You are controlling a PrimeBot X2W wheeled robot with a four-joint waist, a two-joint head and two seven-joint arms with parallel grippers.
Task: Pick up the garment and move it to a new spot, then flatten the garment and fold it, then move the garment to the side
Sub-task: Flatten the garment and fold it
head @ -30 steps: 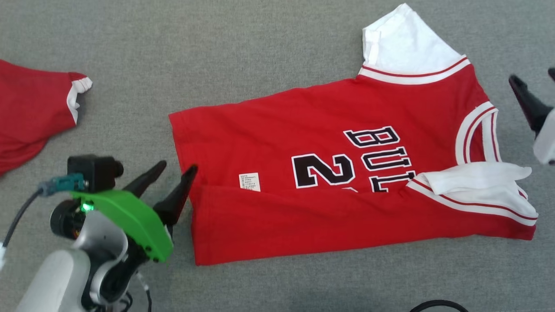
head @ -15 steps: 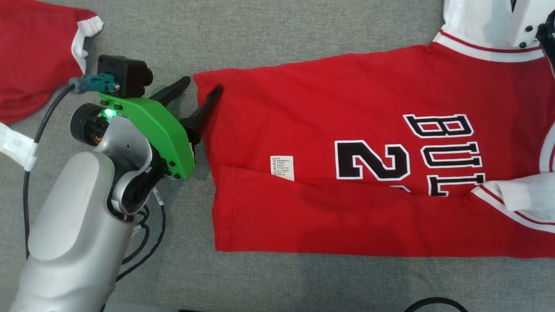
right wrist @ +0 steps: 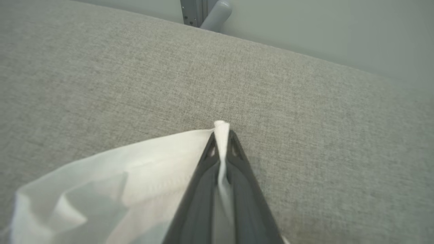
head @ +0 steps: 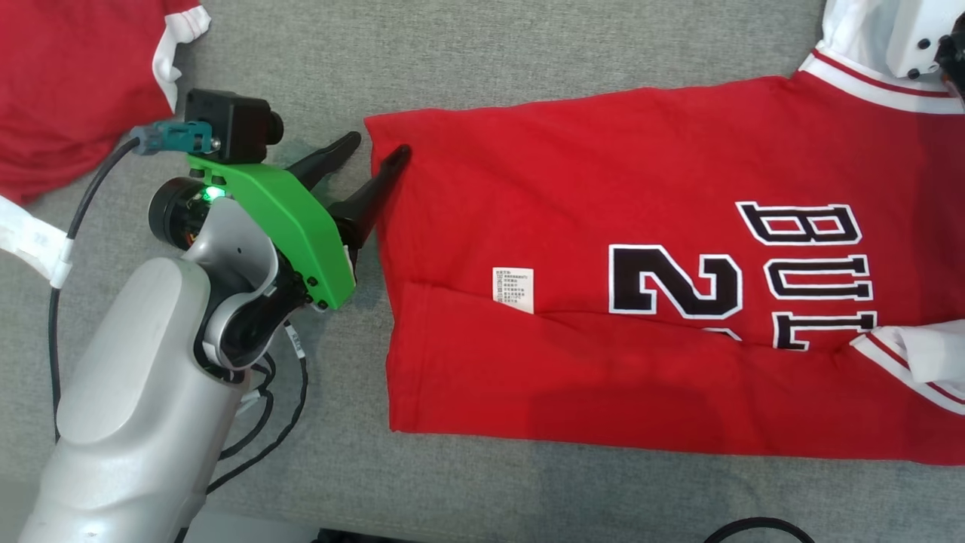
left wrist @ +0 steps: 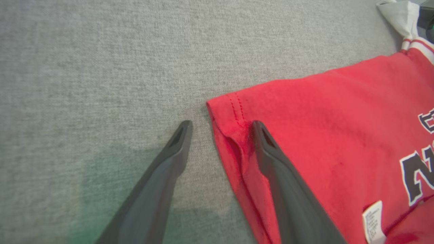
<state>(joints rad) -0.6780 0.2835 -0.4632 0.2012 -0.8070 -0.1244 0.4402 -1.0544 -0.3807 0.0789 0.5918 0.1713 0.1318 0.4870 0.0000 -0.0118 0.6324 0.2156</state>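
The garment (head: 603,188) is a red jersey with black lettering and white sleeves, lying flat on the grey cloth surface with its near long edge folded over. My left gripper (head: 379,145) is open at the far hem corner. In the left wrist view, one finger (left wrist: 281,169) rests on the red cloth (left wrist: 339,118) and the other (left wrist: 169,159) on the bare surface, with the hem between them. My right gripper (right wrist: 222,133) is shut on an edge of the white sleeve (right wrist: 135,159). Its pale housing (head: 916,34) shows at the head view's top right.
A second red garment (head: 68,75) lies at the far left. Black cables (head: 264,422) trail beside my left forearm, and another cable loop (head: 754,528) sits at the near edge. Beyond the surface's far edge are a pale wall and a grey post (right wrist: 217,13).
The head camera has shifted. My left gripper moved along the hem to its far corner, still open. My right gripper went to the white sleeve and shut on it.
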